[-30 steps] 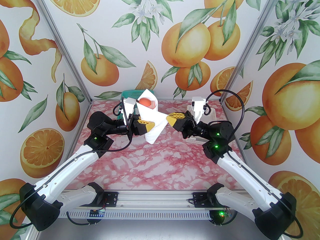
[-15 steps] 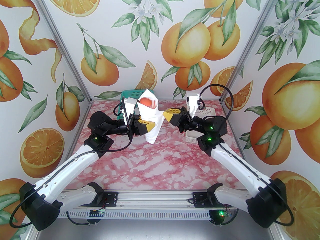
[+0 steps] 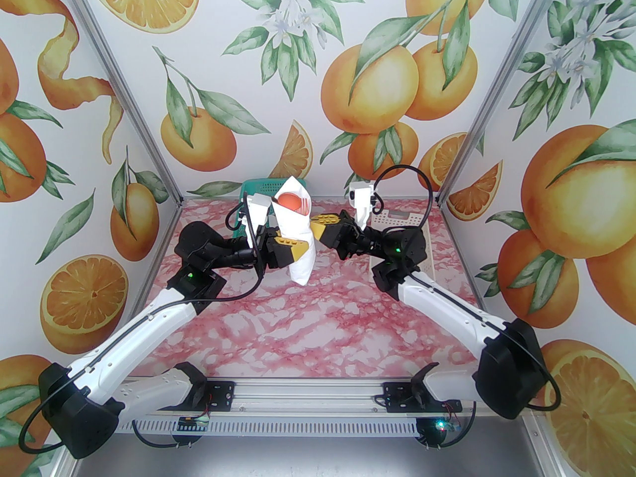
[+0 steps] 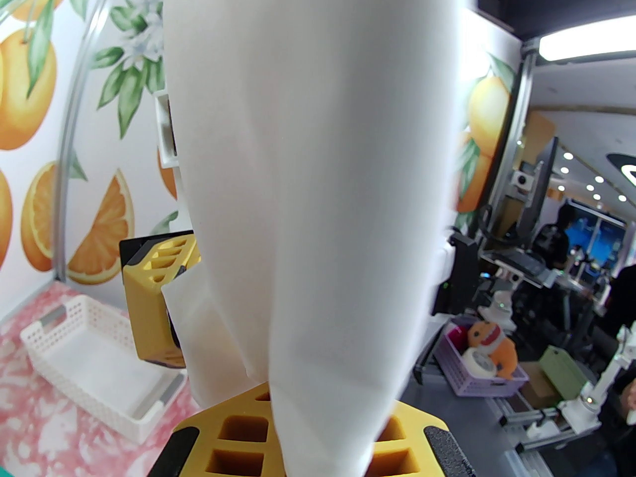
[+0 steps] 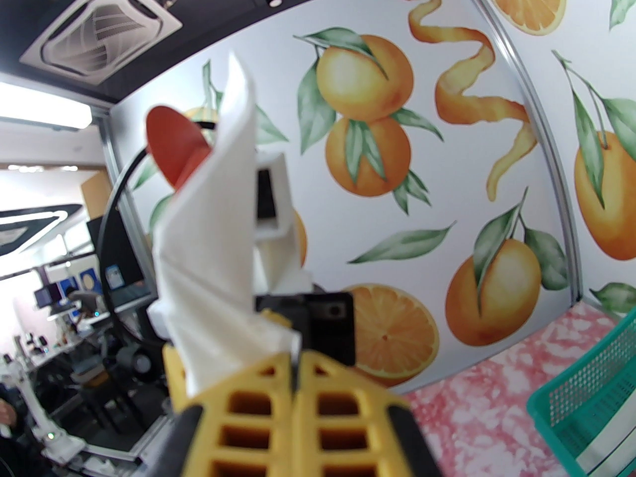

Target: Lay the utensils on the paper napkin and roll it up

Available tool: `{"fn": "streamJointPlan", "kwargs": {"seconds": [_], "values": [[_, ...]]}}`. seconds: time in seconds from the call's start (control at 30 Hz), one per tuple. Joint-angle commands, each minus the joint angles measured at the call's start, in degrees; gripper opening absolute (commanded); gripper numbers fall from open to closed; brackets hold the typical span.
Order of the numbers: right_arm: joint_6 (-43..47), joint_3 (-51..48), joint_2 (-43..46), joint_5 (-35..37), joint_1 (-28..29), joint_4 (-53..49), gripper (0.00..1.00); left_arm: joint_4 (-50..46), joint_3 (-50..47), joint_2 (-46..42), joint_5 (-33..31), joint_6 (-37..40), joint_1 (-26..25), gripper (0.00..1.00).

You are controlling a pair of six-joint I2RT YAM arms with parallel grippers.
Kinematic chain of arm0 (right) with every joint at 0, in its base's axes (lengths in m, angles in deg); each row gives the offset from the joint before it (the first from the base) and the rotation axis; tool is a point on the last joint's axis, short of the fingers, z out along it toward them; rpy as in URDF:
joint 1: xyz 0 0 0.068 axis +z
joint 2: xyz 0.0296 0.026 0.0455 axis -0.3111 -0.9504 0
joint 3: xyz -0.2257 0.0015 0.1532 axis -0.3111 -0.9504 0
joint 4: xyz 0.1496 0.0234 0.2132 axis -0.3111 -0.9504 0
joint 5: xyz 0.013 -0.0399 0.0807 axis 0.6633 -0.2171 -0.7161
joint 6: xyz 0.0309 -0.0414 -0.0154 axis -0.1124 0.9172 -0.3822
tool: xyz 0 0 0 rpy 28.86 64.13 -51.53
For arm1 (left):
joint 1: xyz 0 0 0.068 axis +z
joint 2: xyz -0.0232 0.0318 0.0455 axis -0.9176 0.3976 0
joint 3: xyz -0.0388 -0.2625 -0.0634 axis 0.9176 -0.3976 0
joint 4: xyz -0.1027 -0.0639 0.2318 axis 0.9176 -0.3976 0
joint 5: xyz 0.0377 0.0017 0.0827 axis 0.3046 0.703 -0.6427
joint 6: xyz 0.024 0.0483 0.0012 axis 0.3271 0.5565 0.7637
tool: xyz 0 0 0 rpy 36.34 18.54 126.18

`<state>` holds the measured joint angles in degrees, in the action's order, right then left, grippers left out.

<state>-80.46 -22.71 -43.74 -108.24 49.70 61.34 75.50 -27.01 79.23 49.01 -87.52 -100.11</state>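
Slippage is the main risk. The paper napkin (image 3: 300, 251) stands upright as a loose cone, lifted over the far half of the worktop (image 3: 318, 326) near its middle. The spoon (image 3: 290, 201) and what look like fork (image 3: 304, 207) tines poke from its open top.

The left jaws are clenched round the bundle's waist. The right jaws are clenched on a napkin flap at the bundle's right side, close against the left ones. If that flap is let go before it is tucked, the wrap may spring open. A hard tug could tear the thin paper, and a slack waist grip would likely let the utensils drop through.

A green basket (image 3: 258, 187) sits just behind at the far edge and a white basket (image 3: 402, 219) toward the far right corner. Neither blocks the arms.
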Motion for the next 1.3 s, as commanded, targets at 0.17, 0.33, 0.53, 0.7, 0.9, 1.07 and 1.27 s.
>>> {"fn": "streamJointPlan", "kwargs": {"seconds": [0.17,0.33,0.53,0.7,0.9,1.07,1.27], "values": [[0.1,3.1,-4.3,2.8,1.9,3.2,0.00,2.0,0.2,-0.6,-0.1,1.2,-0.4,0.00],[-2.3,5.1,-7.3,2.9,2.8,7.2,0.00,2.0,-0.1,-0.7,-0.6,1.4,-0.4,0.00],[-4.8,6.1,-9.1,4.5,2.9,11.2,0.10,2.2,-0.9,-0.9,-2.0,1.5,-0.4,0.00],[-4.0,6.4,-9.5,5.7,1.3,7.6,0.27,1.8,-1.2,-1.1,-3.9,2.0,-0.2,0.00],[-4.1,3.2,-7.3,6.4,-5.7,4.0,0.39,-0.1,-1.5,-1.8,-6.4,2.6,0.4,0.00],[0.1,-2.3,0.2,6.1,-13.2,-6.3,0.49,-2.5,-2.7,-2.8,-9.4,3.0,1.9,0.00],[6.5,-7.5,12.8,5.2,-20.4,-24.5,0.65,-4.1,-5.3,-3.4,-12.9,2.4,4.1,0.00]]}}
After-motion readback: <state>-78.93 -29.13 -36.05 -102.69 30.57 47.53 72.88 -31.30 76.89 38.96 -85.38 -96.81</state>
